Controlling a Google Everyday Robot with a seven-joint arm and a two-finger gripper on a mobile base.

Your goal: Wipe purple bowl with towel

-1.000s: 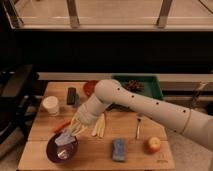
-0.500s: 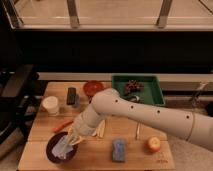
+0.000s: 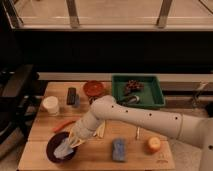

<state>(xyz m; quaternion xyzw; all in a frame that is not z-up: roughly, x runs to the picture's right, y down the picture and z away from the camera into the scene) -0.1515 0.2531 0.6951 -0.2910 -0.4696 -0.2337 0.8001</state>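
The purple bowl [image 3: 54,145] sits at the front left of the wooden table. The pale grey-blue towel [image 3: 63,149] hangs down into the bowl, held by my gripper [image 3: 73,142], which is shut on it just above the bowl's right rim. My white arm [image 3: 135,119] reaches in from the right, across the table's middle.
A white cup [image 3: 50,105] and a dark box [image 3: 72,96] stand at the back left, a red-orange bowl [image 3: 93,89] behind the arm. A green tray [image 3: 137,91] holds dark items. A blue sponge [image 3: 119,149], an orange fruit [image 3: 153,145] and a carrot [image 3: 62,126] lie on the table [image 3: 95,157].
My gripper and the towel have stayed over the bowl, shifting slightly left and down into it. The arm's elbow has swung forward, uncovering the red-orange bowl.
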